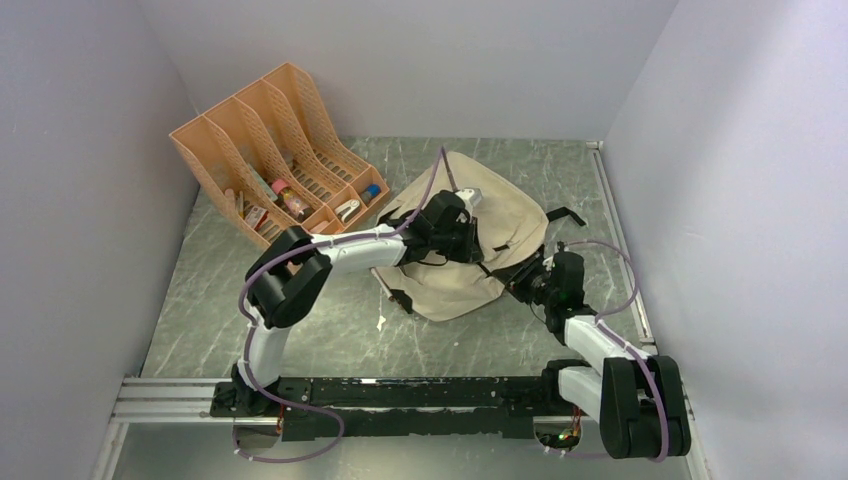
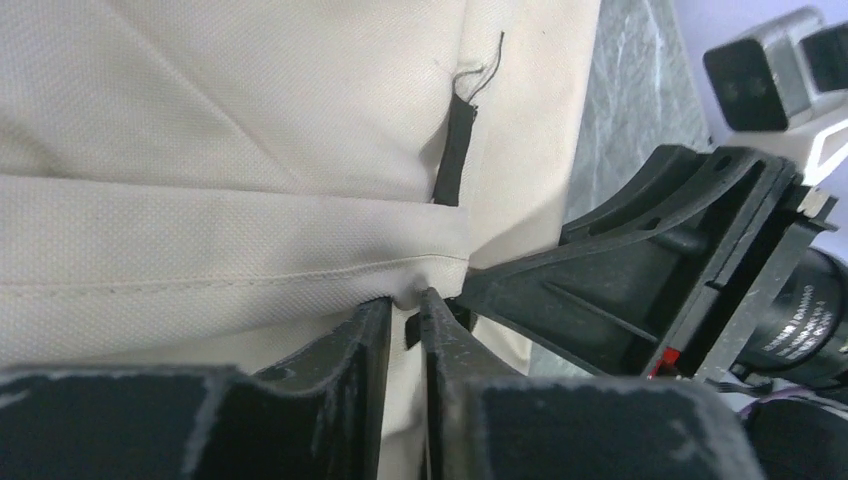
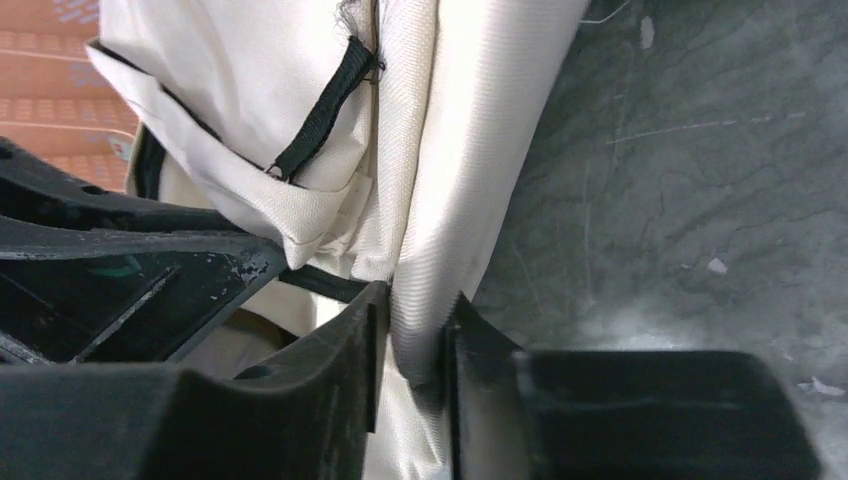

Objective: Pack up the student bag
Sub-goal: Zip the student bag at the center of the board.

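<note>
- Orange file organizer (image 1: 236,122) at 11 o'clock on grey marbled desk (image 1: 330,345).
- Small bottle (image 1: 291,198) + blue-capped item (image 1: 372,190) in its front trays.
- White scrap (image 1: 381,322) nr ctr.

You'll find the student bag (image 1: 500,215) lying flat and rumpled just off centre, toward three o'clock. It is soft cream fabric with black zipper lines. A black strap pokes out at its three o'clock edge.

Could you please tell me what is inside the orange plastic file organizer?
The orange plastic file organizer holds small items in its low front ends: a pinkish bottle, a blue-capped container, a white object. Its lattice walls hide anything deeper.
</note>
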You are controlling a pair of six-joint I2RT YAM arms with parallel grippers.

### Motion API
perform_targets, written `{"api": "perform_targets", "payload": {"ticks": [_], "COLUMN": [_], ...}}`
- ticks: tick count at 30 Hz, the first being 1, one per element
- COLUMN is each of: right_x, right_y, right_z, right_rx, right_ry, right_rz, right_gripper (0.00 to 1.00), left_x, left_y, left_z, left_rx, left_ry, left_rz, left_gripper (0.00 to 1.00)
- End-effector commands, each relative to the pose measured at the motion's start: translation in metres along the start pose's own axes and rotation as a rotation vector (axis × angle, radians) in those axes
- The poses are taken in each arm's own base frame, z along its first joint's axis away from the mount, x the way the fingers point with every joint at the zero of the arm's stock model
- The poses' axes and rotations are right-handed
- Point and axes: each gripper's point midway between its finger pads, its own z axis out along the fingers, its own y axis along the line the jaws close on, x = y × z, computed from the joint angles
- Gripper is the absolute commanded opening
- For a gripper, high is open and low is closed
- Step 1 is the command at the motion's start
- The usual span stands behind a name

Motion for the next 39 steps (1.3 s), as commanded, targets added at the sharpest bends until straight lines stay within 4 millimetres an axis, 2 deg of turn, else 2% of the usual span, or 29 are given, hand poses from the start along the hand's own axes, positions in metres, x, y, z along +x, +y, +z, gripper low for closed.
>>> {"api": "perform_targets", "payload": {"ticks": [1,3,5,8,12,16,21,24,30,35,39], "right_x": [-0.001,-0.001,-0.001,-0.001,-0.002,-0.001,-0.001,0.0,0.003,0.002,0.003], "right_y": [0.022,0.026,0.032,0.039,0.046,0.048,0.046,0.044,0.041,0.041,0.039], "right_z": [-0.004,-0.005,-0.007,-0.01,-0.014,-0.015,-0.014,-0.014,-0.013,-0.014,-0.013], "right_rx": [-0.125,-0.151,-0.19,-0.229,-0.277,-0.293,-0.278,-0.276,-0.267,-0.26,-0.248], "right_ry": [-0.003,-0.007,-0.012,-0.02,-0.032,-0.031,-0.029,-0.027,-0.015,-0.013,-0.013], "right_rz": [0.012,0.013,0.01,0.014,0.018,0.012,0.008,0.008,-0.005,-0.024,-0.035], "right_gripper": [0.22,0.16,0.11,0.05,0.02,0.01,0.01,0.01,0.0,0.0,0.0], "left_x": [-0.037,-0.04,-0.044,-0.043,-0.036,-0.015,0.013,0.025,0.019,0.014,0.007], "left_y": [-0.019,-0.016,-0.011,-0.007,-0.007,-0.004,-0.013,-0.009,-0.008,-0.007,-0.003], "left_z": [-0.021,-0.026,-0.032,-0.04,-0.048,-0.046,-0.037,-0.031,-0.012,0.004,0.007], "left_rx": [0.09,0.084,0.078,0.09,0.096,0.079,0.066,0.044,0.067,0.065,0.05], "left_ry": [-0.103,-0.111,-0.121,-0.128,-0.116,-0.087,-0.041,-0.032,-0.077,-0.085,-0.11], "left_rz": [-0.044,-0.069,-0.103,-0.137,-0.173,-0.213,-0.21,-0.241,-0.306,-0.323,-0.322], "left_gripper": [0.3,0.42,0.5,0.55,0.58,0.58,0.57,0.58,0.57,0.46,0.39]}}
